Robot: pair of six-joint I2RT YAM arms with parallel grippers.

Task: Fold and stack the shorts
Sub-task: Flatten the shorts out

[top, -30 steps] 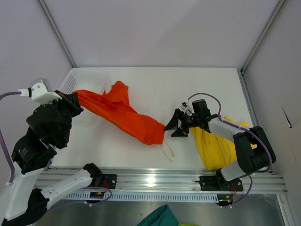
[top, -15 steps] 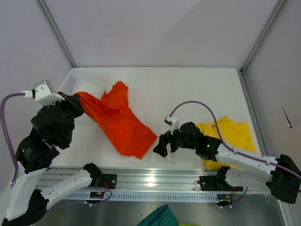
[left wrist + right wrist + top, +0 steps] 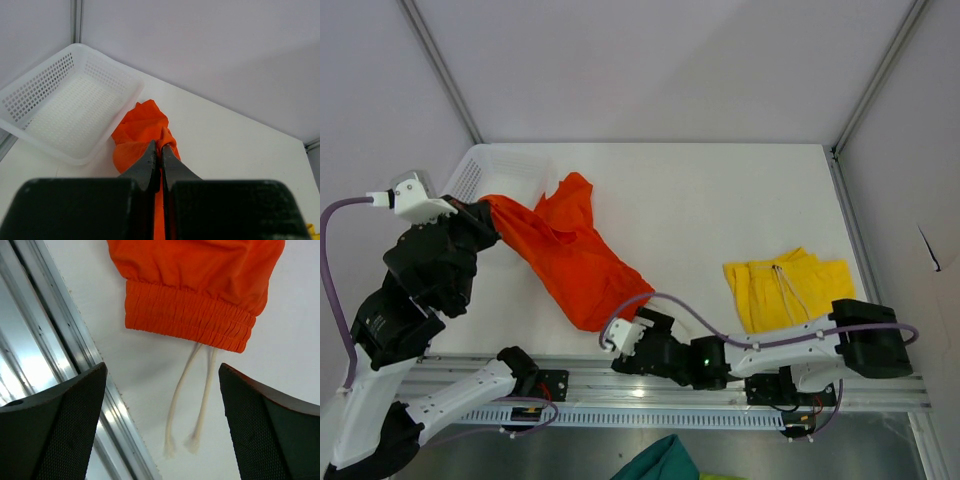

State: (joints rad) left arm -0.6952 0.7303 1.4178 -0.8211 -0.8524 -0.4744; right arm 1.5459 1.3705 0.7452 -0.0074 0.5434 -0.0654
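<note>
Looking through the left wrist camera, I see my left gripper [image 3: 160,150] pressed together on a fold of the orange shorts [image 3: 142,125], with fabric squeezed between its 2 black fingers. In the top view that pinch sits at the left of the frame. The shorts stretch from it in a long band toward the lower middle, with 1 bunched corner poking up above the band.

My right gripper [image 3: 162,370] is spread wide and holds nothing. Its wrist camera shows the gathered elastic waistband [image 3: 187,315] across the top of the frame, lying on the table. 2 pale drawstrings [image 3: 192,405] trail from it down the gap between the fingers, touching neither. The aluminium rail [image 3: 45,340] cuts diagonally through the left of that frame, under the left finger.

The yellow shorts [image 3: 790,290] lie flat at the lower right of the top view, well apart from the orange pair, with a thin white cord [image 3: 785,283] on top. The right arm stretches along the bottom of the frame just below them, reaching left, and its purple cable [image 3: 760,342] loops beside it.

A white perforated basket [image 3: 110,62] sits at the upper left, just beside the raised orange fabric. A teal-green cloth [image 3: 660,462] shows at the bottom edge, below the rail. The table [image 3: 720,200] is plain white, and pale grey walls [image 3: 650,70] with metal posts close in around it.
</note>
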